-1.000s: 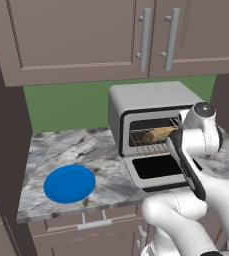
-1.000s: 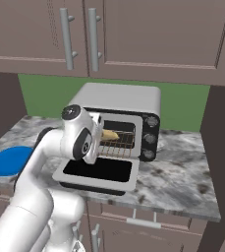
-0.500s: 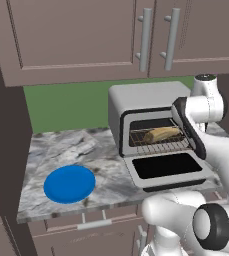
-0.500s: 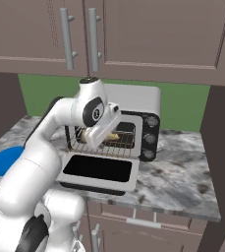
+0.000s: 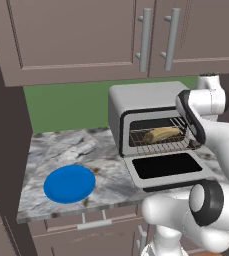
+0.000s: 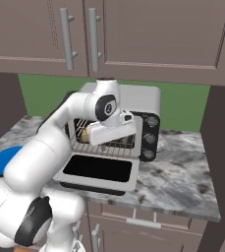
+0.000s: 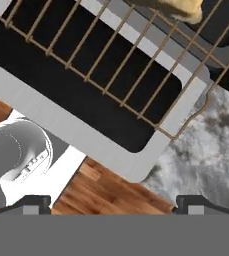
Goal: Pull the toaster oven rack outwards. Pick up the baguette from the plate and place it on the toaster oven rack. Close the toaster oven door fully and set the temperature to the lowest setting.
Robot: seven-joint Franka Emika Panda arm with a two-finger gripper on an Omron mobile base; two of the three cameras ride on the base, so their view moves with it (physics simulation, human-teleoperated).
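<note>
The baguette [image 5: 162, 133] lies on the toaster oven rack [image 5: 161, 141], which is drawn partway out of the toaster oven [image 5: 151, 117] and overhangs the lowered toaster oven door [image 5: 167, 169]; the oven stands toward the back of the worktop [image 6: 182, 182], with its door reaching out to the front edge. The gripper [image 6: 111, 132] hovers in front of the cavity above the rack, its fingers spread wide and empty, looking down past the wire bars onto the door glass. The chief risk now, as I judge it, is closing the door against the protruding rack: the wires would block it short of fully shut, or the shove could jolt the bread off the bars. A second hazard is the hand snagging the wires as it moves toward the door's outer edge, dragging the rack further out. The blue plate [image 5: 69, 183] sits bare near the worktop's front-left, well apart from the oven, and should not interfere. The knob panel [image 6: 151, 133] at the oven's right is near the arm's path and could be bumped.
</note>
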